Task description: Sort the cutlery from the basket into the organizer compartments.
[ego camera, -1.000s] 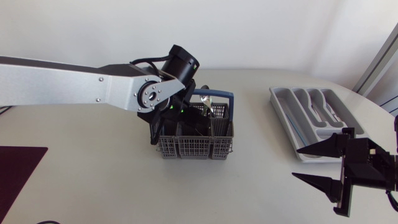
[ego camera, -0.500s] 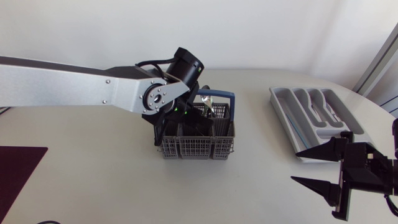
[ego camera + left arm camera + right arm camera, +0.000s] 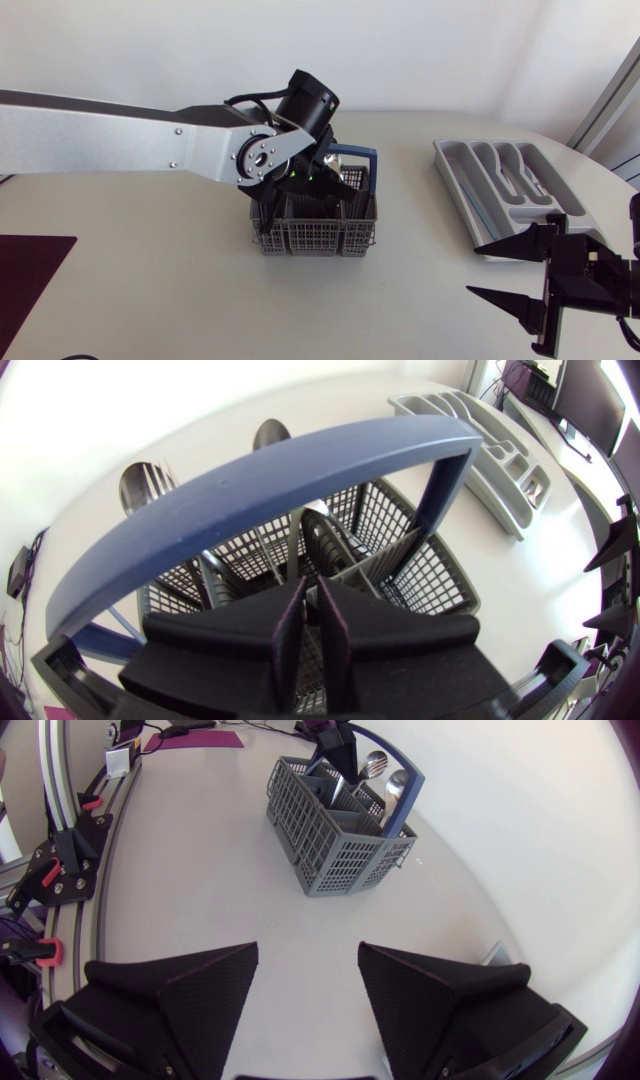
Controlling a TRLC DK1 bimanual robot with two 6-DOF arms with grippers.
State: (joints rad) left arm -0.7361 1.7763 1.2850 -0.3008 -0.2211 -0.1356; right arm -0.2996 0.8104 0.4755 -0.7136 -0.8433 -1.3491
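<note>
the left gripper is down inside the grey mesh basket, just under its blue handle, which arches across right above the black fingers. whether it grips a piece of cutlery cannot be told, since the basket's dividers crowd around it. ahead of the gripper, beyond the handle, two spoon bowls stand up out of the far compartments, and a slim grey stem rises close in front of it. further off on the pale table, well apart from the basket, lies the grey organizer with its long compartments; a light piece of cutlery lies in one of the middle ones. the right gripper hangs over bare table just beside the organizer's near corner, its two wedge fingers spread wide with nothing between them, pointing toward the basket well ahead of it.
</note>
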